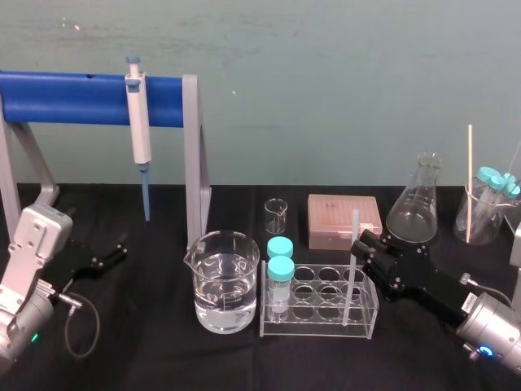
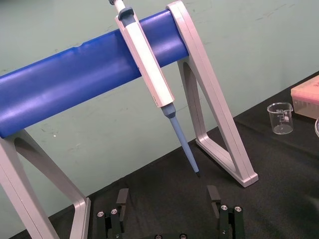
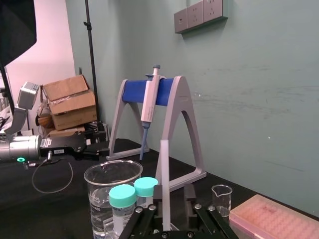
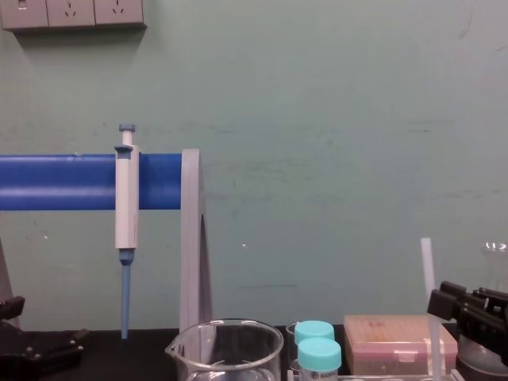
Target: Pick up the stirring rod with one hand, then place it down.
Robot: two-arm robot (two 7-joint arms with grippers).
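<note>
Rod orientation is upright: the stirring rod [image 1: 353, 265] is stood with its long axis vertical, lower end in the clear rack [image 1: 317, 330], bracketed by the right gripper [image 1: 359, 241]; whether it is clamped cannot be told. The left gripper [image 2: 167, 211] is parked at far left, jaws wide.

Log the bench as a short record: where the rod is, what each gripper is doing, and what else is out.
rod: standing in the rack, at its right end
right gripper: fingers either side of the rod, gap showing on one side
left gripper: open, parked at far left by the stand
also out: beaker of water, two capped tubes in the rack, pipette hanging on the stand, flask
</note>
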